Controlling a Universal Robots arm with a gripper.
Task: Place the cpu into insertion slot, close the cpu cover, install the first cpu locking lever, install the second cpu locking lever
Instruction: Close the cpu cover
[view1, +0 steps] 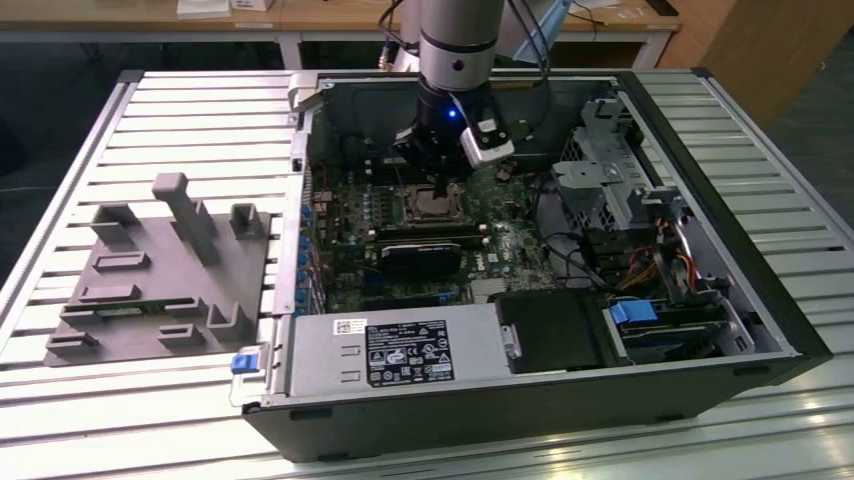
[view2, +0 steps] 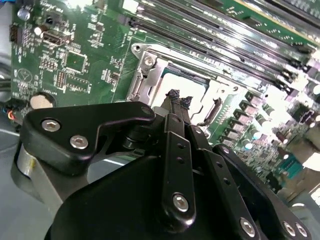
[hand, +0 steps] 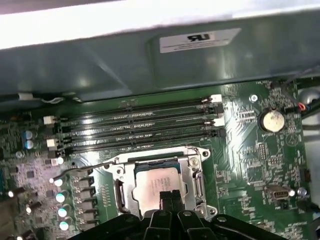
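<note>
First wrist view: cpu (hand: 152, 181) sits under lowered cpu cover (hand: 196, 167). Gripper (hand: 170, 196) fingers together, empty, just above. Lever-latching step probably in hand.

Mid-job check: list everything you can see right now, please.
case: one, dark, open, on slatted table.
motherboard: one, green, inside case.
cpu cover: one, silvery, on motherboard.
cpu: one, silvery-beige, framed by cpu cover.
memory slots: several, black, beside cpu cover.
coin battery: one, silver, on motherboard.
fan card: one, black, on motherboard.
power supply: one, silvery, case's near edge.
fixture: one, grey, exterior view's left of case.
gripper: one, black, shut, tips over cpu.
</note>
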